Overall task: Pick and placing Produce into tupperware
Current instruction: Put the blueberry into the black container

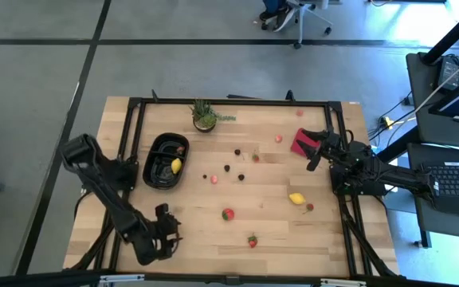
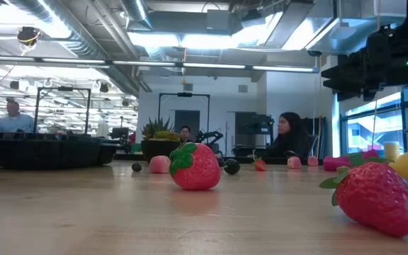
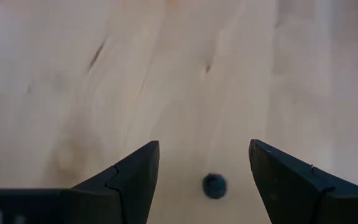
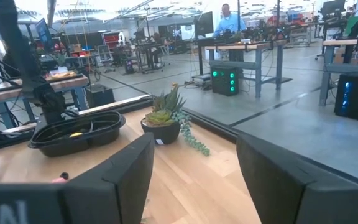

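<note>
Wooden table (image 1: 269, 231) fills the middle of the high view, with gray floor all around it. The black tupperware (image 1: 154, 178) sits at the left middle of the table, near the small green plant (image 1: 204, 116) at the top. One yellow lemon piece (image 1: 176, 166) is already inside it.

Most of the produce is still outside: little dark berries (image 1: 228, 168) in the middle, a strawberry (image 1: 228, 214) lower down, another strawberry (image 1: 253, 240) near the bottom edge, and a lemon (image 1: 296, 198) to the right.

The left gripper (image 1: 168, 227) hangs at the lower left of the table. Its fingers (image 3: 135, 177) are open and hold nothing, and a small dark berry (image 3: 214, 185) shows between them in the left wrist view. The right gripper (image 1: 315, 153) waits at the upper right, beside a flat red square (image 1: 300, 142), fingers apart and empty.

To do this well, I think the left gripper should go straight down so the berry stays in the middle, then close softly. The berry is round and could roll away if one finger bumps it first. Then lift it up and carry it over the tupperware rim before letting go.
</note>
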Robot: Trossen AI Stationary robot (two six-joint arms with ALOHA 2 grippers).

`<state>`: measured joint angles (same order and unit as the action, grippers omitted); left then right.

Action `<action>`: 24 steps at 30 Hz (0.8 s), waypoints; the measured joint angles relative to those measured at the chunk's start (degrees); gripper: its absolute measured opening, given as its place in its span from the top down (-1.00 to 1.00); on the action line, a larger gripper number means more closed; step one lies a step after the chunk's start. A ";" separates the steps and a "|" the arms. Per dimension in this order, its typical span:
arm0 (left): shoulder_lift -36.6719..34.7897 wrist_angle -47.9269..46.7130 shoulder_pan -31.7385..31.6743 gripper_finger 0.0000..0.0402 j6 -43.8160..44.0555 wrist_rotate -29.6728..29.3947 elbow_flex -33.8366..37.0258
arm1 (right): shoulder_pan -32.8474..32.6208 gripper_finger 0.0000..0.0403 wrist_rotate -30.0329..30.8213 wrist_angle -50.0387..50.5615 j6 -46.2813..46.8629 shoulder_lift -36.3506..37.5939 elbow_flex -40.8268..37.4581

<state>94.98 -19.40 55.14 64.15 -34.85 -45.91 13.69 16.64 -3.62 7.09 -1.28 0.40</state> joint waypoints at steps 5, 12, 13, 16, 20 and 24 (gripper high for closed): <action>4.00 0.17 1.26 -0.19 5.69 -0.67 0.00 | 0.02 -0.15 -0.01 0.00 0.37 0.00 0.00; 7.09 2.73 5.57 -0.19 8.27 -7.88 -0.02 | 0.01 -0.15 0.00 0.01 0.36 0.00 0.00; 7.54 2.56 5.94 -0.19 9.61 -7.87 -0.02 | 0.01 -0.15 0.00 0.02 0.32 0.00 0.00; 8.96 2.56 6.80 -0.19 12.65 -9.29 -0.17 | 0.00 -0.15 -0.02 0.00 0.35 0.00 0.00; 10.73 2.55 7.51 -0.19 14.78 -11.40 -0.28 | 0.00 -0.15 -0.02 0.01 0.35 0.00 0.00; 11.65 2.78 8.64 -0.19 15.19 -14.17 -0.22 | 0.00 -0.15 -0.02 0.02 0.35 0.00 0.00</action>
<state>106.63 -16.62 63.78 79.34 -49.03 -46.13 13.69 16.62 -3.60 7.44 -1.28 0.40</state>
